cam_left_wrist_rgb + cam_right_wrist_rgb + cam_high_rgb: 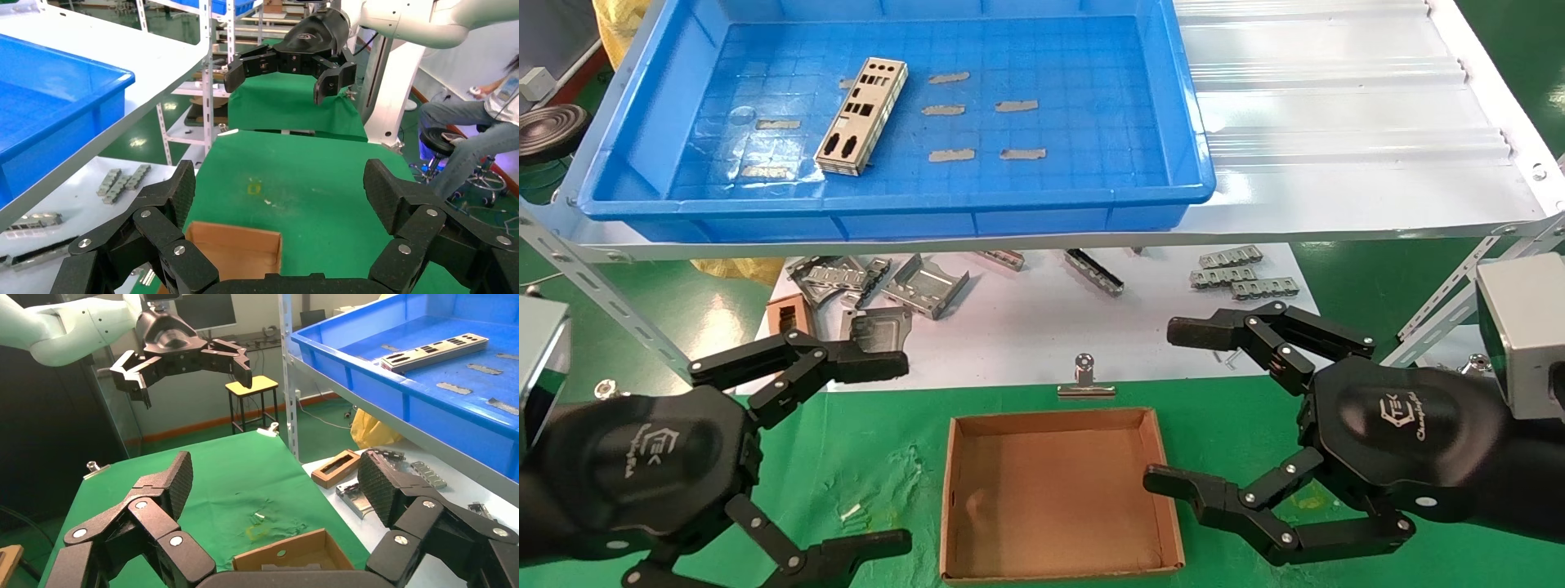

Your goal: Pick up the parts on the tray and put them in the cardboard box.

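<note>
Both claws, the left gripper (883,449) at lower left and the right gripper (1181,408) at lower right, hang wide open and empty beside the bare cardboard box (1054,563), apparently waiting, since the parts (860,116) lie stacked in the blue tray (1042,200) at upper left.

Grey tape patches (947,109) dot the blue floor at upper centre. Below the white shelf (1336,122), bent grey metal brackets (923,286) and strips (1238,273) lie on white sheeting. A silver binder clip (1084,380) sits mid-frame on the green cloth (878,457). A narrow brown box (785,314) lies left of centre.
</note>
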